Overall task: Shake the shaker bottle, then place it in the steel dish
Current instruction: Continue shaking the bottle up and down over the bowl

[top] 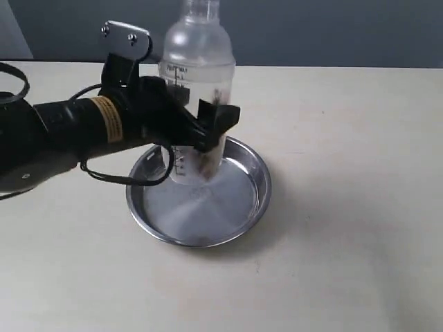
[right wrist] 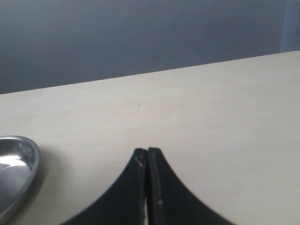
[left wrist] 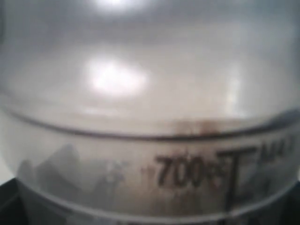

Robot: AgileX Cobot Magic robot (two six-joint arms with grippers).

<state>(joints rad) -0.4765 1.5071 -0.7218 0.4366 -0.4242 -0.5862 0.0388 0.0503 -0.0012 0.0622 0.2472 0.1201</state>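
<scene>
- Closest to the lens is the shaker bottle (left wrist: 150,117). Its frosted wall with the printed scale fills the whole left wrist view, because that camera sits just behind the grasp.
- Fingers (top: 220,117) of the left gripper (top: 201,135) are clamped on the bottle's middle, at the centre of the exterior view. This mid-height hold makes it stand upright and leaves its base free.
- Brown granules (top: 210,162) show low inside the bottle, below the fingers.
- Its base shows within the outline of the steel dish (top: 263,183), toward the dish's upper left part. Whether it touches the dish floor, I cannot tell.
- I judge that the setting-down step is in hand, so the grip is not yet released.
- Fingers of the right gripper (right wrist: 147,159) are pressed together on nothing, over the surface (right wrist: 211,108). It is probably parked there to stay out of the way.
</scene>
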